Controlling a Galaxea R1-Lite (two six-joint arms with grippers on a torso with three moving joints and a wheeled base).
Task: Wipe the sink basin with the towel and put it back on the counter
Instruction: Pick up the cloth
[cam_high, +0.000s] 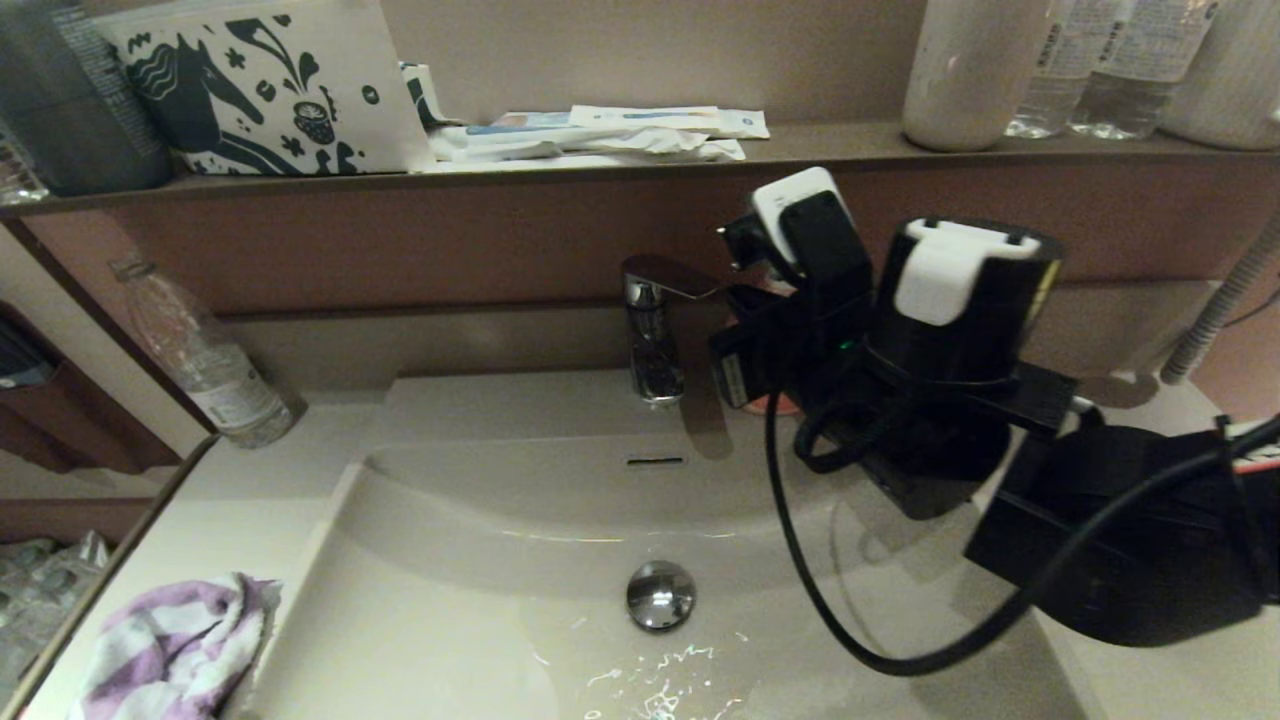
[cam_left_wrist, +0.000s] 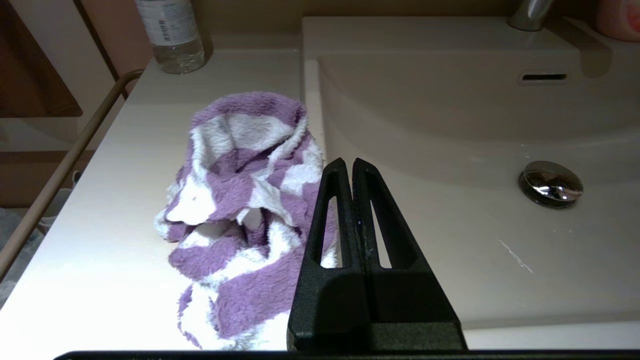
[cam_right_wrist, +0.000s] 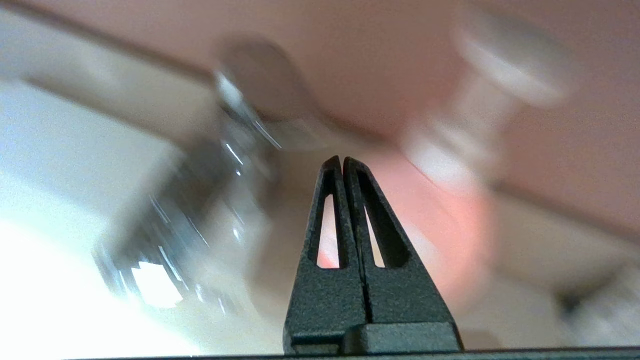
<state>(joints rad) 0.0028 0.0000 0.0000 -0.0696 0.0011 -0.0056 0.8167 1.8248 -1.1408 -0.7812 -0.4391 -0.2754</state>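
The purple-and-white striped towel (cam_high: 170, 645) (cam_left_wrist: 240, 200) lies crumpled on the off-white counter (cam_high: 190, 540) (cam_left_wrist: 100, 250), just left of the sink basin (cam_high: 450, 600) (cam_left_wrist: 450, 150). My left gripper (cam_left_wrist: 348, 161) hovers shut and empty over the basin's left rim, right beside the towel; it is out of the head view. The chrome drain plug (cam_high: 660, 594) (cam_left_wrist: 550, 183) and the slot overflow (cam_high: 655, 461) show in the basin. My right arm (cam_high: 900, 360) is raised at the back right of the basin. Its gripper (cam_right_wrist: 342, 159) is shut and empty, close to the faucet (cam_high: 655, 330).
A water bottle (cam_high: 205, 355) stands on the counter's back left corner. The brown shelf (cam_high: 600, 165) carries a horse-print pouch (cam_high: 270, 85), packets and bottles (cam_high: 1100, 65). A pink bottle (cam_right_wrist: 440, 225) sits right of the faucet. A metal rail (cam_left_wrist: 60, 170) runs along the counter's left edge.
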